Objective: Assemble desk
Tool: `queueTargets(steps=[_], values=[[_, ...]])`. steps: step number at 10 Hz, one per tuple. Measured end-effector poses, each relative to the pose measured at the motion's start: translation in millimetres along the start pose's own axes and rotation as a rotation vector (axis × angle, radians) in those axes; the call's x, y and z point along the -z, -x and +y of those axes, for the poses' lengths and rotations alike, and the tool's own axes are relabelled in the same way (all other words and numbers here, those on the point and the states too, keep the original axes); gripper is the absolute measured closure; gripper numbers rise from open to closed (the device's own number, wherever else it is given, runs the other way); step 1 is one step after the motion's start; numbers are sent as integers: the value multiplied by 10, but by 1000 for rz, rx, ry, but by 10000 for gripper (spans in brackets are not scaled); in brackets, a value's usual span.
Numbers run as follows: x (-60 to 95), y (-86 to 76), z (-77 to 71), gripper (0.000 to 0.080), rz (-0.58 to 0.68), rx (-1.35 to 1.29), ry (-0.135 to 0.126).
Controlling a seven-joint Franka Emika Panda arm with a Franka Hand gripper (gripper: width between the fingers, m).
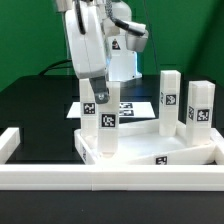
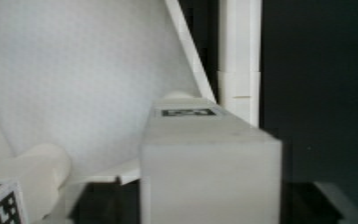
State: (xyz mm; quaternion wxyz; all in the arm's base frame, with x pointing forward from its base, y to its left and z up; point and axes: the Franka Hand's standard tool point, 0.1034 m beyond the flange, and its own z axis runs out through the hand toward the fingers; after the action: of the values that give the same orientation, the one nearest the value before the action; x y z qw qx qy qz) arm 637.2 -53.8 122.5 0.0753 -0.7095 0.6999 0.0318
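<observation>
Nearest the lens, the long low white border wall (image 1: 110, 177) fronts the large white rimmed plastic tabletop panel (image 1: 185, 148). Directly beneath the tool (image 1: 100, 97) a short white square-section leg (image 1: 104, 128) stands upright on that panel, seemingly between parted jaws; whether they grip, I cannot tell. Beyond it three matching legs (image 1: 186, 104) stand; I judge the next move needs a clean upward retreat.

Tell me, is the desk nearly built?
Yes. The tabletop lies flat. The gripper is at a leg standing on its corner. The other three legs stand at their own corners, likely already fitted.
</observation>
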Motion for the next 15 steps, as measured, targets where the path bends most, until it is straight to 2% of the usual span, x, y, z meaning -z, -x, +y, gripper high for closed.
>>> queueTargets(steps=[1, 2, 3, 7, 8, 9, 11, 12, 13, 14, 15], values=[[-8, -7, 41, 235, 8, 180, 28], [-17, -5, 57, 177, 18, 362, 54], [-46, 34, 72, 177, 15, 502, 61], [-47, 19, 74, 150, 8, 747, 64], [-67, 61, 73, 150, 18, 1009, 95], [-103, 204, 76, 150, -8, 1164, 101], [-96, 247, 69, 150, -12, 1207, 97], [-101, 243, 72, 252, -12, 1187, 98], [-97, 220, 75, 387, -10, 1185, 100], [-97, 177, 87, 387, -3, 1101, 103], [-105, 166, 96, 500, 1, 1005, 103]])
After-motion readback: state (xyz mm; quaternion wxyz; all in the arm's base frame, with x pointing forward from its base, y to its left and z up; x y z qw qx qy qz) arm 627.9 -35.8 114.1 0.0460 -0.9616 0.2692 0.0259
